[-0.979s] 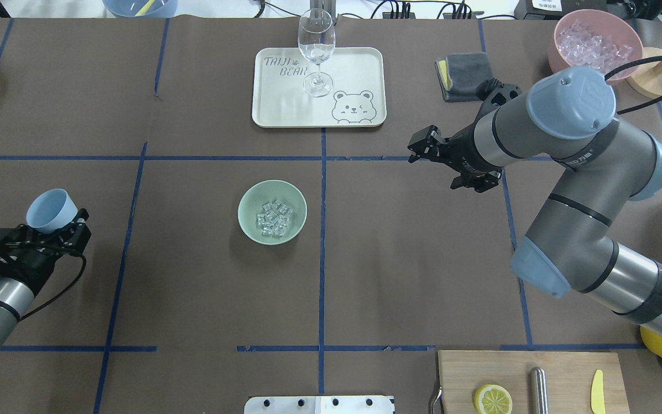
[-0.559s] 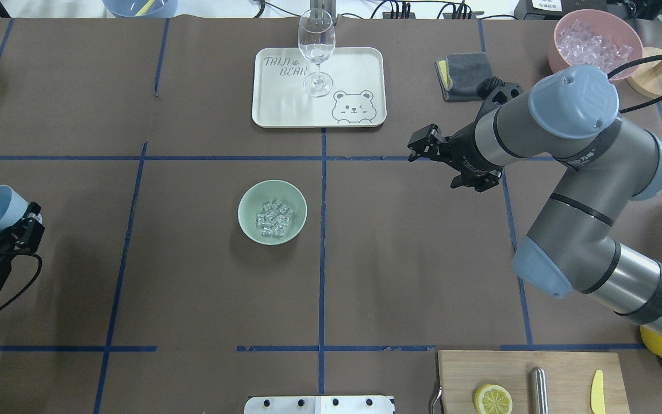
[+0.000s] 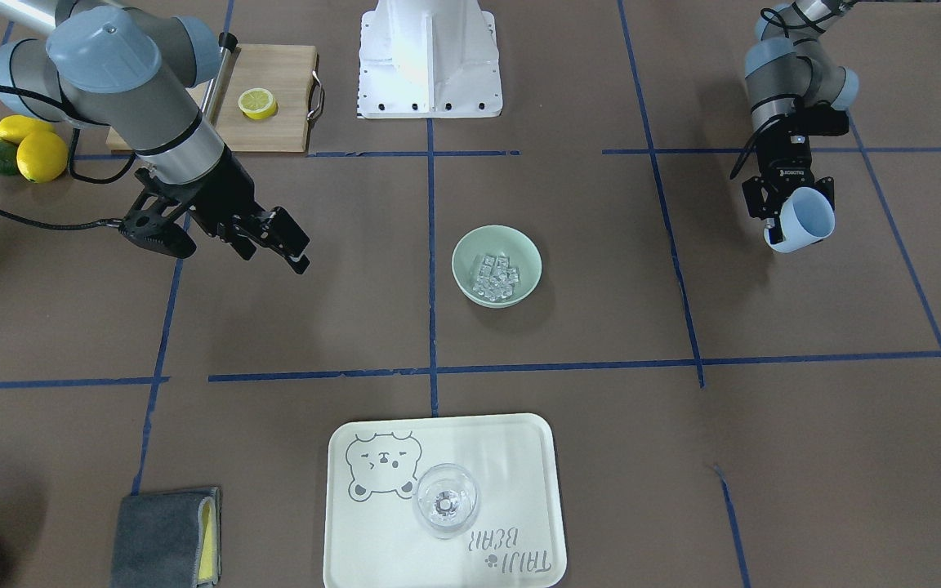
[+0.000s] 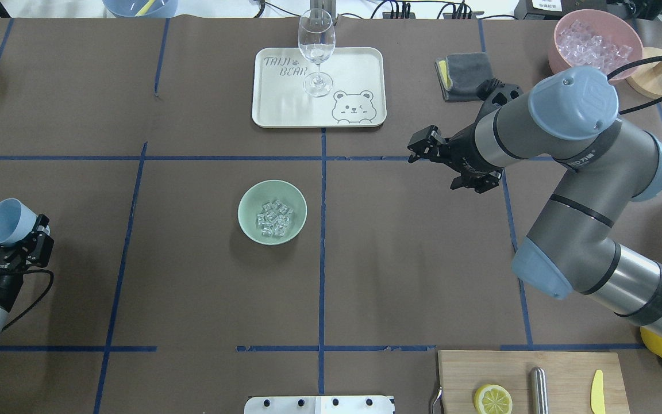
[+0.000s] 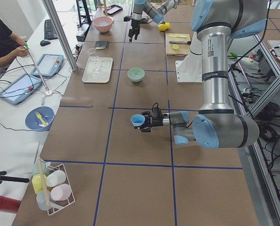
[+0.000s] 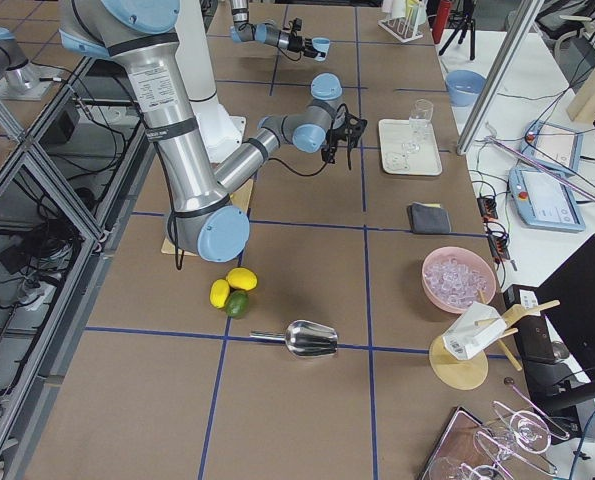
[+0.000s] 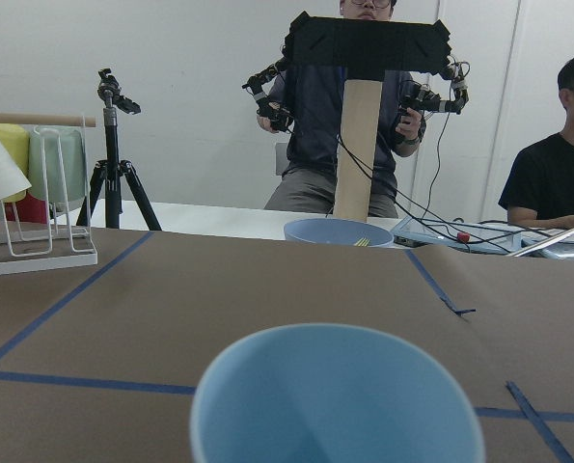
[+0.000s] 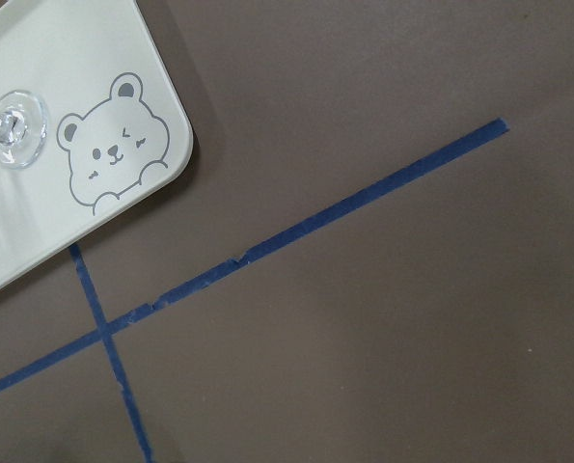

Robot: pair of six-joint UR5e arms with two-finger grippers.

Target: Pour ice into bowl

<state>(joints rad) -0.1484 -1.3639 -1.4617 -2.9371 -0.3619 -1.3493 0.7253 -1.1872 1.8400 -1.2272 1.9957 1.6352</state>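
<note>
**Ice lies in the green bowl; my left pincer holds a blue cup off to the side**

A round, pale mint-green bowl point(image 4: 247, 214) stands on a brown worktop point(image 4: 411, 276) marked with blue tape lines. A cluster of small clear ice point(image 4: 273, 218) cubes lies in the bottom of the bowl, glinting white.

Well away from the bowl on my left, my left pincer point(image 4: 14, 237) is closed around a blue cup point(image 4: 8, 220). It grips the cup low on its body. The cup is tipped, with its open mouth facing away from me. My left wrist camera looks over the rim into its plain blue inside.

Beyond the bowl and off to my right, well apart from it, my right pincer point(image 4: 423, 144) hovers above the worktop. Its jaws stand apart and hold nothing.

Straight past the bowl, on the side away from me, lies a cream tray point(image 4: 365, 63) printed with a bear. A clear wine glass point(image 4: 316, 52) stands upright on it. Much farther from the bowl, at the far right corner, a pink tub point(image 4: 561, 34) holds a heap of more clear cubes.
</note>
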